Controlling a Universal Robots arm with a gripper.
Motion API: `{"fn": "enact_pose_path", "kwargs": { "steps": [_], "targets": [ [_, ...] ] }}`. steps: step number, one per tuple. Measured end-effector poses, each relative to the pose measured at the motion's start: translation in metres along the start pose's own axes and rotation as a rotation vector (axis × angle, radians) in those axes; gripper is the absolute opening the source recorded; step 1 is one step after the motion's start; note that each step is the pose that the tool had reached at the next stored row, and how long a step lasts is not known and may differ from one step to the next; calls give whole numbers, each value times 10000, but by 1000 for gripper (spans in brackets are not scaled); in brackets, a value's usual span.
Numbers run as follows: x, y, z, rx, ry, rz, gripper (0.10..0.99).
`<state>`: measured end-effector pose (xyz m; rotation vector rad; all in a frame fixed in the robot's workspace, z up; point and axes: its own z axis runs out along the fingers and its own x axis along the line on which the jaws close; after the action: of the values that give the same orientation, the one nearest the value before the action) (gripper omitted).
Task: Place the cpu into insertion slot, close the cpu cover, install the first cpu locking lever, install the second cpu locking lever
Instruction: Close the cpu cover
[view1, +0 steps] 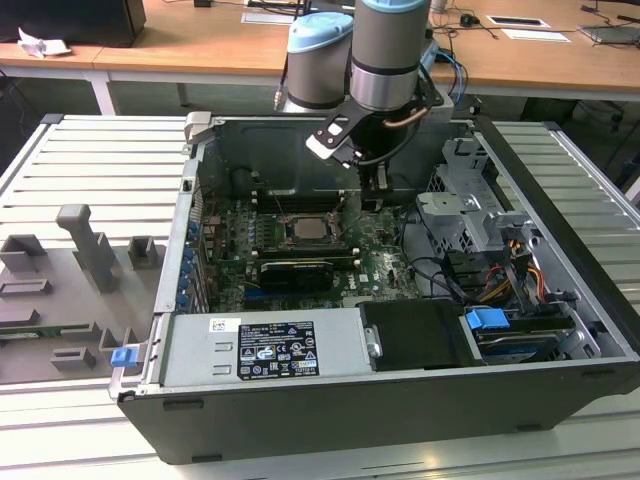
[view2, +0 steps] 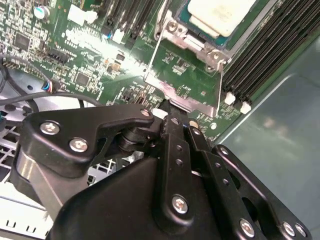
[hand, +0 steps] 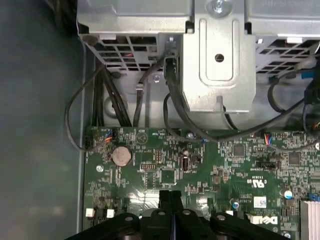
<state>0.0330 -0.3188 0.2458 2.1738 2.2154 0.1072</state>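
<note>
The cpu (view1: 310, 228) lies in the insertion slot (view2: 174, 29), silvery top up. In the exterior view, the cpu cover (view2: 181, 99) stands swung open at about 2 o'clock from the chip. The gripper (view2: 167, 114) meets its free lip there, fingers pressed tight together. I reckon the thin lip could slip off them, letting the frame drop hard onto the chip and knock it askew.

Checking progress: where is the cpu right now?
The cpu sits in the insertion slot, between memory slots, to the exterior view's left of the gripper.
</note>
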Motion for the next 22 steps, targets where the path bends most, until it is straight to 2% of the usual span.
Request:
{"fn": "enact_pose_path", "kwargs": {
  "steps": [3,7,22],
  "targets": [
    [1,-41,-3,0,0,0,106],
    [1,-61,-5,0,2,0,106],
    [2,-92,-7,0,4,-1,106]
  ]
}}
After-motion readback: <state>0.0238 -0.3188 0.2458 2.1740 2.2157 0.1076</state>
